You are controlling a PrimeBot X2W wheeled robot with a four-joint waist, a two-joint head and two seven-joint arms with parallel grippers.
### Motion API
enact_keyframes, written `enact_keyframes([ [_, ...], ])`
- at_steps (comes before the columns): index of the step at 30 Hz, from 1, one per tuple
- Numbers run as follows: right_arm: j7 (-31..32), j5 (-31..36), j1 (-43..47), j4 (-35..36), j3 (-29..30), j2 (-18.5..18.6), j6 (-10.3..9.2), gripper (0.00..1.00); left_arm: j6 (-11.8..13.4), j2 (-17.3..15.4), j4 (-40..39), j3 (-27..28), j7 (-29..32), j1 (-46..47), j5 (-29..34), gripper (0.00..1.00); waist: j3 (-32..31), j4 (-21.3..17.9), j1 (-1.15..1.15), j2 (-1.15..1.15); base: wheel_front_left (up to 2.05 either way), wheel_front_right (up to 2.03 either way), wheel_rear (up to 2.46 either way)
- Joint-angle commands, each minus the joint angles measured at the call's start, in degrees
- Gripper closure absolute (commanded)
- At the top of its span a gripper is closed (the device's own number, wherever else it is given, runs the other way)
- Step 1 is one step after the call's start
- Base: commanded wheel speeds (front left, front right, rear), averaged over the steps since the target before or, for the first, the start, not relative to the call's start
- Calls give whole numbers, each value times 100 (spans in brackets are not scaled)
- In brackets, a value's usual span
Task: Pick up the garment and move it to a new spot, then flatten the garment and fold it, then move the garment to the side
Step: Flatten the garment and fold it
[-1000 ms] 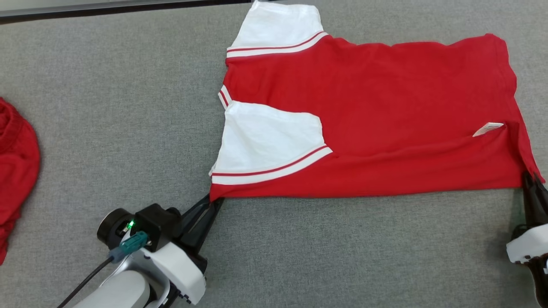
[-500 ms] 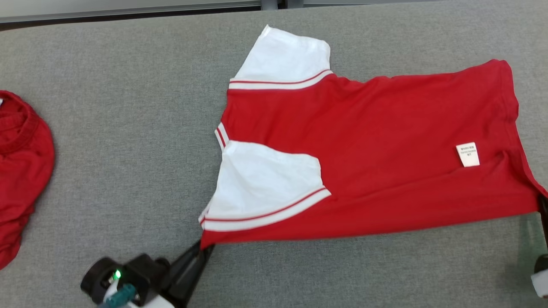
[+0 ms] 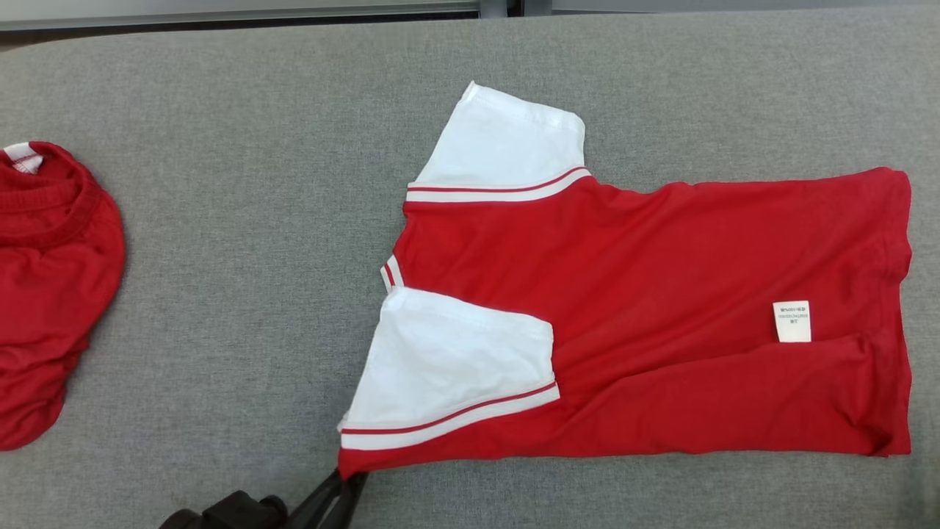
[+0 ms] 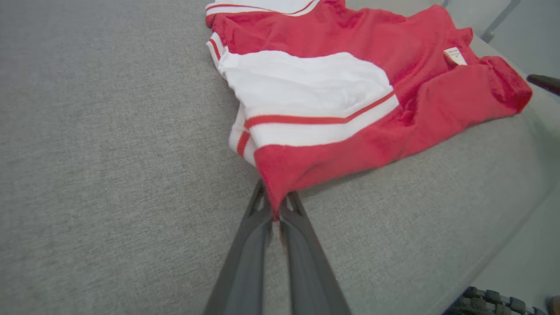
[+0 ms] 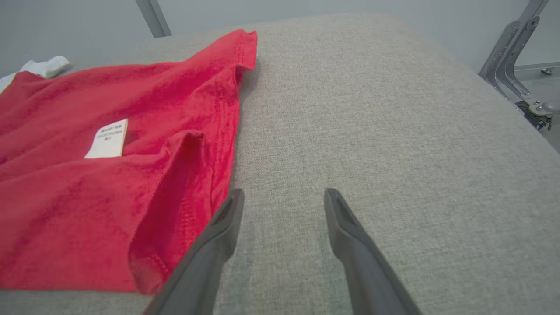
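On grey table (image 3: pixel 257 257), shirt (image 3: pixel 661 294) lies flat, near edge folded. My left gripper (image 4: pixel 275 197) pinches its corner; my right gripper (image 5: pixel 283 197) apart, empty, beside hem (image 5: pixel 227 113). Fold 1 laid, I judge; next: left releases.

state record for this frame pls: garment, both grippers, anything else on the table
garment: red shirt with white sleeves, lying on the grey table, near long edge folded over, white label showing
left gripper: shut on the shirt's near corner by the sleeve
right gripper: open, holding nothing, over bare table beside the hem
other: second red garment at table's left, apart from the shirt
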State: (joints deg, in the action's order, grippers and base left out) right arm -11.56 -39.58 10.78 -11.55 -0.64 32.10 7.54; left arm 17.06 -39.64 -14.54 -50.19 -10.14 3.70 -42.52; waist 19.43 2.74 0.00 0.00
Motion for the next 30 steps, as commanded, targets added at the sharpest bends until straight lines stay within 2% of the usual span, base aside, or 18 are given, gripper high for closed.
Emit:
enact_keyframes([
  [1,33,60,67,107,81,-10,-10,0,-97,104,83,3,-35,-55,-95,60,-61,0,0,0,0,0,0],
  [2,56,101,73,151,131,-21,-11,0,-129,133,147,3,-25,-49,-151,12,-89,-1,0,0,0,0,0],
  [3,67,160,70,211,162,-34,-11,0,-144,176,183,28,-41,-44,-215,0,-121,-5,0,0,0,0,0],
  [6,104,329,-9,334,238,-99,-10,0,-160,192,221,88,-39,-76,-337,0,-220,-35,0,0,0,0,0],
  [9,168,418,-82,446,250,-228,-10,0,-53,17,164,209,-70,-3,-236,0,-315,-42,0,0,0,0,0],
  [16,627,206,88,584,-169,-507,-10,0,187,-217,-25,430,-25,-2,-232,0,-483,-82,0,0,0,0,0],
  [23,713,332,-155,126,-538,-699,-10,0,266,13,44,296,-118,-101,-190,0,-497,-180,0,0,0,0,0],
  [28,809,223,-485,-393,-807,-803,-9,0,194,161,149,185,-133,60,-90,0,-456,-120,0,0,0,0,0],
  [29,834,224,-528,-464,-883,-793,-9,44,176,172,165,179,-137,86,-75,0,-444,-107,0,0,0,0,0],
  [30,846,205,-562,-545,-938,-778,-9,70,167,177,183,173,-140,97,-68,0,-434,-96,0,0,0,0,0],
])
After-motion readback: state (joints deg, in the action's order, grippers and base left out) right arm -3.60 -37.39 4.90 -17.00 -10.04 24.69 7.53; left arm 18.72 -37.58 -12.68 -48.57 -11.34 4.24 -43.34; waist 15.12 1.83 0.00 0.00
